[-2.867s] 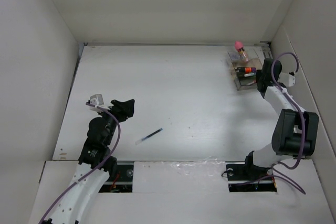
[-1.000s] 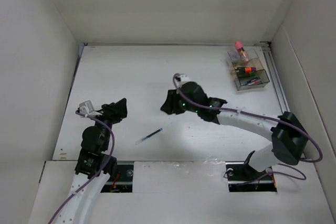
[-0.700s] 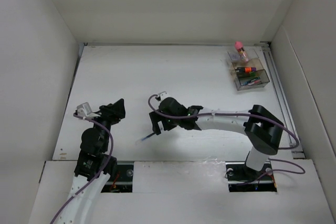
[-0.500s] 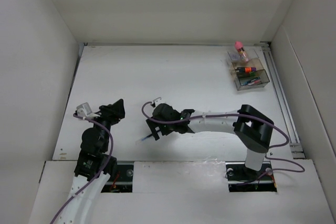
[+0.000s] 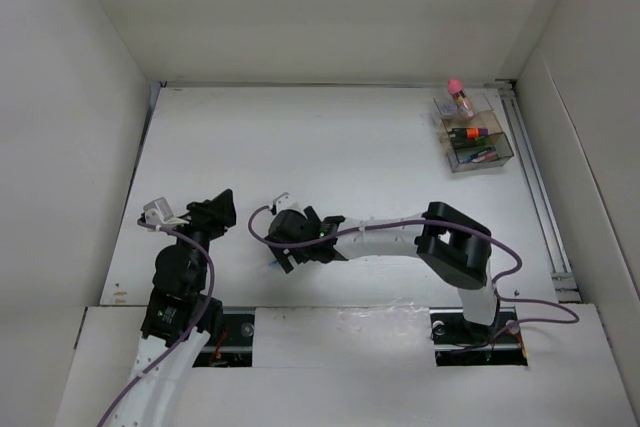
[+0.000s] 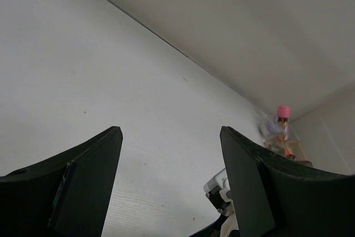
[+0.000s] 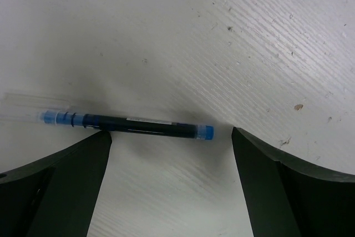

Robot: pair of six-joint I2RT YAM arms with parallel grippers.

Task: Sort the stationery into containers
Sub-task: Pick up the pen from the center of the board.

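A thin dark-blue pen (image 7: 138,123) lies flat on the white table, crosswise just beyond the tips of my right gripper (image 7: 170,135). That gripper is open, low over the table, with nothing between its fingers (image 7: 72,184). From above, the right gripper (image 5: 286,250) covers almost all of the pen. My left gripper (image 5: 216,209) is open, empty and raised at the left, with a bare gap between its fingers (image 6: 89,176). The smoky-grey organiser (image 5: 494,158) stands at the far right corner with orange- and purple-ended highlighters (image 5: 468,132) inside. A pink-topped jar (image 5: 456,93) stands at its far end.
White walls close in the table on the left, back and right. The right arm (image 5: 400,232) stretches low across the near middle of the table. Its white wrist camera (image 6: 222,190) shows beside my left gripper. The organiser (image 6: 292,147) and the jar (image 6: 283,111) show far off.
The right arm has swept left and down from beside the organiser onto the pen, and its jaws have widened. The left arm has hardly moved.
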